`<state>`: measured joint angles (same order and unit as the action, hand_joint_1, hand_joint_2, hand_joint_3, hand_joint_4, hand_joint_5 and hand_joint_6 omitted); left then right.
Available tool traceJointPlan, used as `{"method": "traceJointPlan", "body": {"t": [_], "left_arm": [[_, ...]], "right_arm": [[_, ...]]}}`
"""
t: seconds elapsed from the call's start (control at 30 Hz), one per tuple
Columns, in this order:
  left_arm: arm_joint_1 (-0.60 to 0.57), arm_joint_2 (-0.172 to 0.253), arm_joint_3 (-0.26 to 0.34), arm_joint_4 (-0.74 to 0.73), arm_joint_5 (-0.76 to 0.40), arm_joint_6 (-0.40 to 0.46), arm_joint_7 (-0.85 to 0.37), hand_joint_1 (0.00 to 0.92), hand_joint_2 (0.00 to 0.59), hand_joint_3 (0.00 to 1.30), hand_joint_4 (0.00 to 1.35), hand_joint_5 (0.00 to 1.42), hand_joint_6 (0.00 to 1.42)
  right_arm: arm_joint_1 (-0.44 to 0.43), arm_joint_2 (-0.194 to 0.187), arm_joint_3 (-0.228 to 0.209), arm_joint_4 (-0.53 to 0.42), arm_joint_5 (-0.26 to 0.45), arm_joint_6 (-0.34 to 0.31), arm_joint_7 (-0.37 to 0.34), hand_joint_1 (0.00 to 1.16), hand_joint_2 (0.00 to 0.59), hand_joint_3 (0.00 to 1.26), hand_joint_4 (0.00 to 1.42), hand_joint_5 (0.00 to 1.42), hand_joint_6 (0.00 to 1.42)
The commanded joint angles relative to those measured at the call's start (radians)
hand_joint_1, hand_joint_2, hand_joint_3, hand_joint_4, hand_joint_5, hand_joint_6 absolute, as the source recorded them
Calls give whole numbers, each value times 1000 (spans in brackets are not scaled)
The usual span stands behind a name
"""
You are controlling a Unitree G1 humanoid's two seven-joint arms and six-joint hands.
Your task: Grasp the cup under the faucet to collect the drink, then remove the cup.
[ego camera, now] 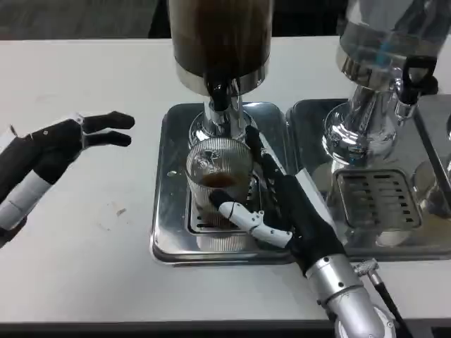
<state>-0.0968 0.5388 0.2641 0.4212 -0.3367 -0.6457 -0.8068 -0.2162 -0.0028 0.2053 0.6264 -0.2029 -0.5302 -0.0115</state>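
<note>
Lower right of the frame: silver forearm rising to the right robot hand (292,218), black palm and fingers laid along the right side of the ribbed glass cup (219,183), white thumb curled across the cup's near face, so cupped round it but not yet gripping. Lower left: bare white bench (84,267), smooth, with a few small specks. Left edge, mid-height: left robot hand (67,137), black-fingered with a white-sleeved forearm, fingers stretched out and apart, holding nothing, well apart from the tray. Centre: cup standing upright on the slotted grille of a shiny square steel drip tray (163,211) with rounded corners, a shallow layer of brown drink in the bottom, fluted walls clear above. Just behind and above the cup: black faucet (220,95) jutting from the chrome pedestal of a cylindrical dispenser (220,35) filled with dark brown liquid. Right of centre: a second steel tray (380,204) with its own slotted grille, touching or nearly touching the first. Upper right: second dispenser (384,42), clear-bodied on a polished chrome base, with a black tap handle.
</note>
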Motion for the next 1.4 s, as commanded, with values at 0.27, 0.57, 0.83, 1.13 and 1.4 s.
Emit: {"method": "traceJointPlan", "body": {"t": [0.27, 0.57, 0.83, 1.13, 1.4], "left_arm": [[24, 21, 3, -2, 16, 5, 7, 0, 74, 379, 254, 307, 187], [45, 25, 6, -16, 16, 14, 11, 0, 75, 391, 269, 317, 187], [62, 35, 12, -29, 14, 22, 19, 0, 75, 397, 275, 324, 187], [86, 40, 21, -45, 15, 28, 31, 0, 75, 405, 284, 340, 187], [93, 45, 24, -50, 18, 35, 33, 0, 80, 406, 292, 342, 190]], "right_arm": [[-33, 7, 7, 59, -31, -20, -19, 697, 195, 0, 0, 0, 0], [-42, 30, 10, 69, -59, 6, -59, 699, 198, 0, 0, 0, 0], [-70, 53, 16, 102, -78, 19, -91, 674, 208, 0, 0, 0, 0], [-107, 58, 31, 150, -104, 31, -106, 670, 208, 0, 0, 0, 0], [-132, 78, 39, 194, -115, 36, -143, 662, 214, 0, 0, 0, 0]]}}
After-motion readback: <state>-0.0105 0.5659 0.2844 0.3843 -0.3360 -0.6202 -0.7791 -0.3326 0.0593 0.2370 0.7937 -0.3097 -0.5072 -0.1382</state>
